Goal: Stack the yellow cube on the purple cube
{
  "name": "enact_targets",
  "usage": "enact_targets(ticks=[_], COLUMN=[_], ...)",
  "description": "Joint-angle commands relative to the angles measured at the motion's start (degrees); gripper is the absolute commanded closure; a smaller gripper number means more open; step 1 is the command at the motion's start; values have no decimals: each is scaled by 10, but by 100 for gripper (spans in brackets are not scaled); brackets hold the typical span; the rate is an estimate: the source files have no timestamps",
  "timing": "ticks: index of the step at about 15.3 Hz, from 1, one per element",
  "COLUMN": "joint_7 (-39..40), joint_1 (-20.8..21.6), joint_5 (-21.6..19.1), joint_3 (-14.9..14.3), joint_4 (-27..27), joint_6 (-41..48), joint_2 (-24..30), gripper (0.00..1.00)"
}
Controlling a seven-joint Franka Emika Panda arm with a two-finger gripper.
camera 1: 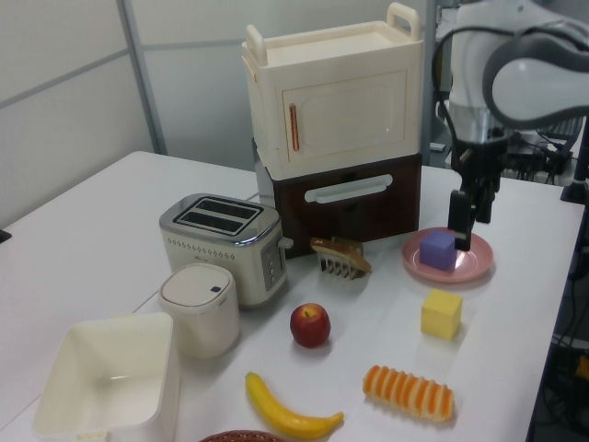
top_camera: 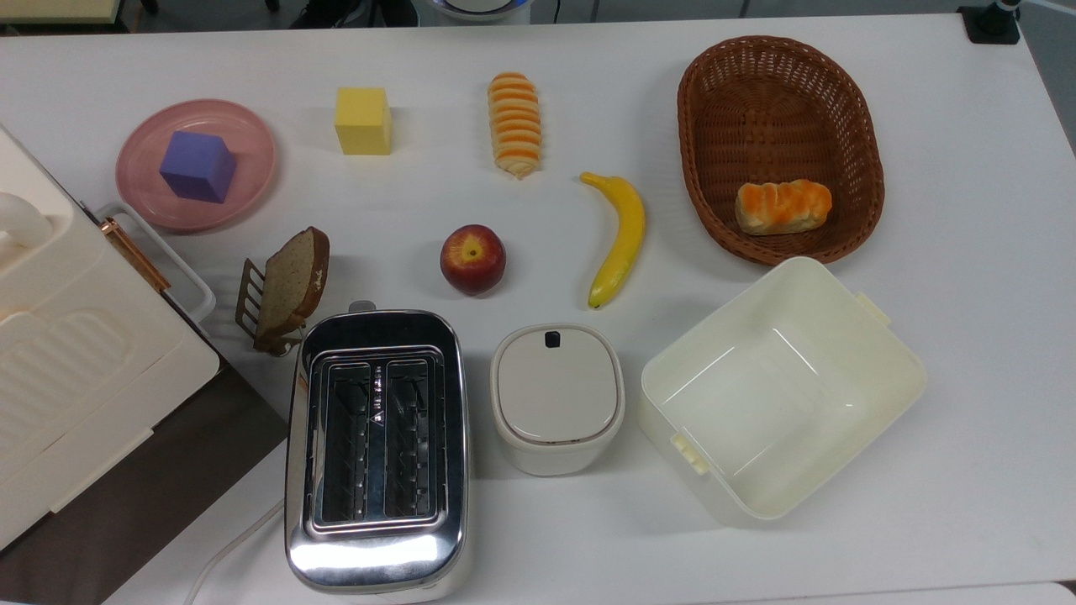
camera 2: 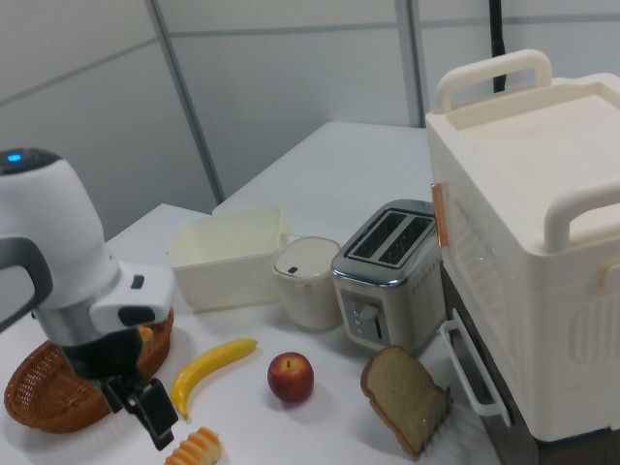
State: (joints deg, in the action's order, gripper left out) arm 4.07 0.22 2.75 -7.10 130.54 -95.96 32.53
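The yellow cube (top_camera: 363, 121) beside the plate (top_camera: 244, 126) looks light, matte and grippy; pinch opposite flat sides. The gripper (camera 1: 463, 226) is open, not clenched.

I see the yellow cube (top_camera: 363, 121) sitting flat and upright on the white table (top_camera: 538, 538), a matte block with sharp edges, just off the pink plate (top_camera: 244, 189), on the top view's right of it. The purple cube (top_camera: 197, 165) sits on that plate near its middle, turned slightly askew. The two are apart, not stacked.
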Motion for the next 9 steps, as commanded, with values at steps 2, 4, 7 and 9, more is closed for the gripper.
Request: enact_targets(ticks=[2, 4, 7, 9], joint_7=[12, 12, 12, 12], joint_1=[3, 6, 5, 9], joint_5=[-10, -8, -7, -7], joint_3=[-16, -17, -12, -11], joint_4=[74, 93, 117, 130], joint_6=[-47, -65, -96, -114], joint_2=[54, 55, 55, 55], gripper=[0, 0, 0, 0])
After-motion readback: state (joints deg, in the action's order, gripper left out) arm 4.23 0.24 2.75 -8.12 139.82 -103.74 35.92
